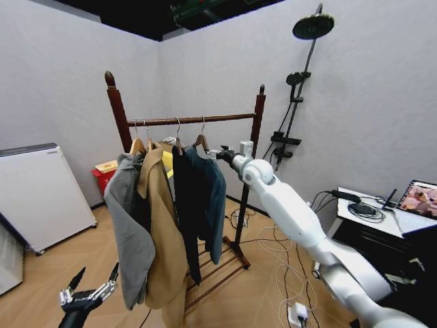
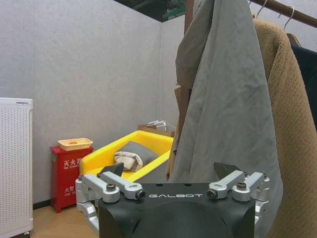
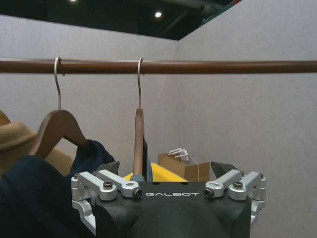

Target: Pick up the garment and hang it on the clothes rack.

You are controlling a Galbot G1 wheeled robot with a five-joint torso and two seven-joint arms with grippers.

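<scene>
**A:** Where was the garment [image 1: 213, 188] at that point?

**B:** On the clothes rack [image 1: 194, 120], hung at the right end of the row, next to a black coat [image 1: 186, 198], a tan coat [image 1: 160, 225] and a grey jacket [image 1: 130, 225]. Its wooden hanger [image 3: 138, 144] had its hook over the top bar.

**A:** And the right gripper [image 1: 222, 154]?

**B:** Stretched out to the garment's shoulder, just beside the hanger. In the right wrist view the hanger stood edge-on close to one of the fingers [image 3: 106, 168], nearer that side than the middle of the gap. The fingers were spread, gripping nothing, as far as I could judge. Whether that finger touched the wood, I couldn't tell.

**A:** The left gripper [image 1: 87, 292]?

**B:** Parked lower, about level with the body of the grey jacket, fingers spread and empty.

**A:** What could have gone wrong from there?

**B:** The fingers sat so close that a sideways pull-back might have snagged the hanger or the teal cloth and dragged the hook along the bar, or lifted it off. The neighbouring hanger [image 3: 54, 131] hung just beside it, so a knock could have set both swinging. A straight retreat looked safest to me.
</scene>
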